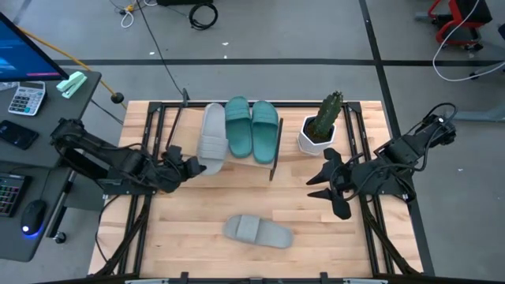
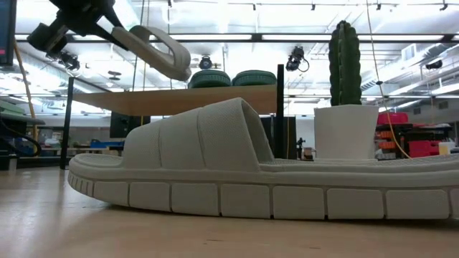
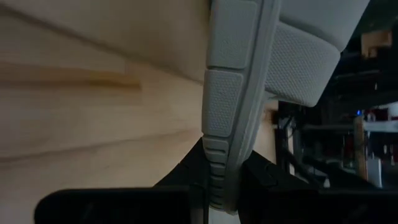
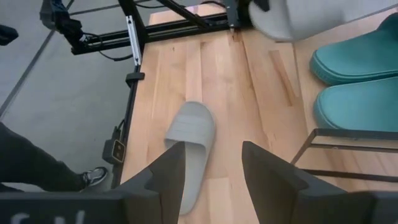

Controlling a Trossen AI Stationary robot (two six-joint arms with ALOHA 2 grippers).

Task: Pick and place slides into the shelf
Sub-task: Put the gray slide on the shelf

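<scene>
My left gripper [image 1: 192,166] [image 3: 224,186] is shut on a light grey slide [image 1: 211,134] [image 2: 159,50], carried over the left part of the shelf [image 1: 272,164] [image 2: 193,98]. Two teal-green slides [image 1: 239,126] [image 1: 265,130] lie side by side, soles down, on the shelf's plank top. The other grey slide [image 1: 258,231] [image 2: 237,168] [image 4: 189,143] rests sole-down on the table near its near edge. My right gripper [image 1: 324,193] [image 4: 214,168] is open and hovers at the table's right, pointing toward that slide. My left gripper pinches the grey slide by the rim of its sole [image 3: 219,171] at the near end [image 1: 207,164], coming from the table's left. In the low view the slide is lifted clear, slanting above the plank with its strap [image 2: 171,51] toward the near end.
A cactus in a white pot [image 1: 319,130] [image 2: 346,129] stands right of the shelf, just beyond my right gripper. Black frame rails [image 1: 150,126] run along the table's left and right sides. A desk with a calculator and a mouse sits off the table's left.
</scene>
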